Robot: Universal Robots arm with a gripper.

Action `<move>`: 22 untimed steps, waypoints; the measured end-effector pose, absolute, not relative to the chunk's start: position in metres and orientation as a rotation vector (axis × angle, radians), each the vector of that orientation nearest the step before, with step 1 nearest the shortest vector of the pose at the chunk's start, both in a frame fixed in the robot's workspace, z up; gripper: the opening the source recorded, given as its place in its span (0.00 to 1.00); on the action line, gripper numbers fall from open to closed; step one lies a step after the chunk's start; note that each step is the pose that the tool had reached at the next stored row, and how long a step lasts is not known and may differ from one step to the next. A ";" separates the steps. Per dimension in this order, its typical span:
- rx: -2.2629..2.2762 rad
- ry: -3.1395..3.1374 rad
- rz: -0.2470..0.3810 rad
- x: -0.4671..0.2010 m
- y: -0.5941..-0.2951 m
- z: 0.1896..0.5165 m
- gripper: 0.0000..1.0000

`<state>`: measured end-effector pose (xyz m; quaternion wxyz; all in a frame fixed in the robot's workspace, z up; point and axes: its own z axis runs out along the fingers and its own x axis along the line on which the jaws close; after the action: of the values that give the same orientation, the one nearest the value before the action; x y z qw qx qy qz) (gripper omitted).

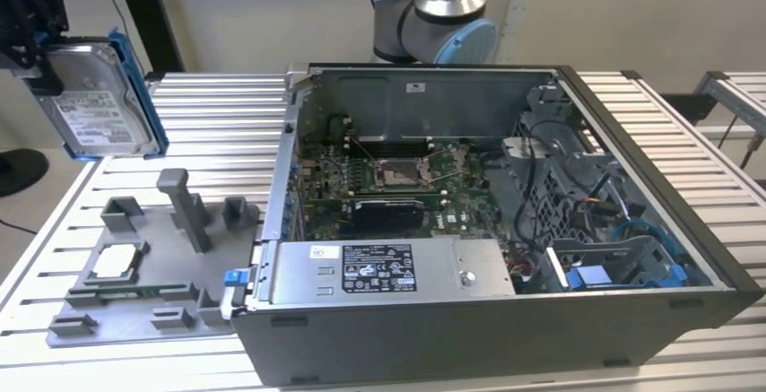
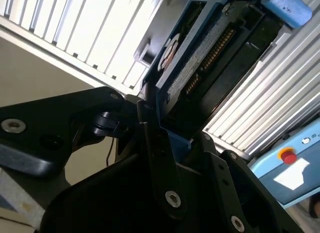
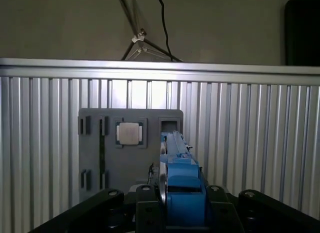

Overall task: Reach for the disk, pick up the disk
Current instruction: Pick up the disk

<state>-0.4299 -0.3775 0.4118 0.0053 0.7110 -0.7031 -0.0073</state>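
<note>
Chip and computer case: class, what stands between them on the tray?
A tall grey post and a shorter post beside it, in the exterior view.

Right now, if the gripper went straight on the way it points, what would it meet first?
Probably the grey fixture tray, beside the chip, the held disk touching first; depth is unclear.

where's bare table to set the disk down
Bare table slats lie beyond the grey fixture tray, at the exterior view's left of the open computer case; a narrower strip runs along its right. Crowded: the tray, with its chip and posts.
</note>
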 end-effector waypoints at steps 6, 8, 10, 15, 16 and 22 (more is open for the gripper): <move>2.226 -2.201 -0.023 -0.430 -0.377 0.421 0.00; 2.226 -2.201 -0.023 -0.430 -0.377 0.424 0.00; 2.226 -2.201 -0.023 -0.430 -0.377 0.427 0.00; 2.226 -2.201 -0.023 -0.430 -0.377 0.435 0.00; 2.226 -2.201 -0.023 -0.430 -0.377 0.436 0.00; 2.226 -2.201 -0.023 -0.430 -0.377 0.448 0.00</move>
<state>-0.4298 -0.3775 0.4481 0.0054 0.7110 -0.7031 -0.0073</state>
